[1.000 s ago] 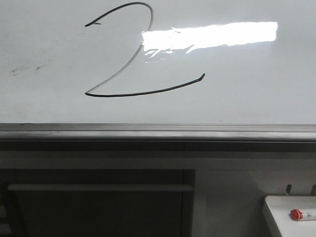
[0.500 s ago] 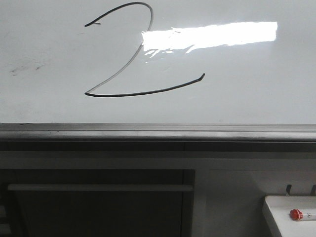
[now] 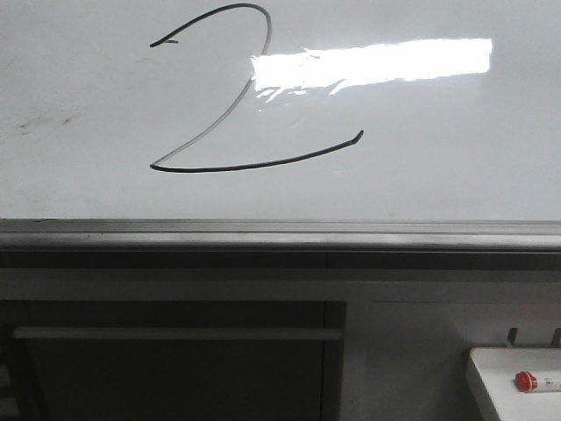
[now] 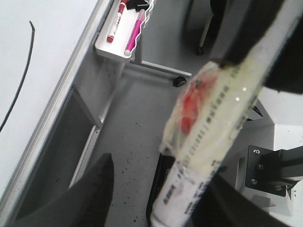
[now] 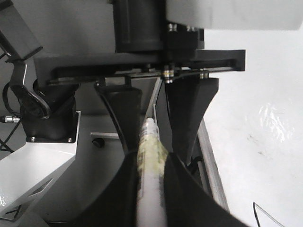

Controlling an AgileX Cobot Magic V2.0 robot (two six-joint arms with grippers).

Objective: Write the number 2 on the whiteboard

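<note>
The number 2 (image 3: 237,96) is a thin black line on the whiteboard (image 3: 438,167), above its grey ledge (image 3: 280,235). No gripper shows in the front view. In the right wrist view my right gripper (image 5: 150,158) is shut on a white marker (image 5: 149,189) wrapped in yellowish tape. The marker's far end reaches between the spread fingers of my left gripper (image 5: 154,113), which faces it. In the left wrist view my left gripper (image 4: 161,182) is open. The marker (image 4: 208,132) lies beside one finger and apart from the other. The board (image 4: 42,52) is off to the side.
A small white tray (image 3: 495,386) with a red-capped marker (image 3: 535,381) stands low at the right. The left wrist view shows this tray (image 4: 111,49) with a red marker (image 4: 116,23) and a pink one (image 4: 135,28). It also shows grey floor and the robot's base.
</note>
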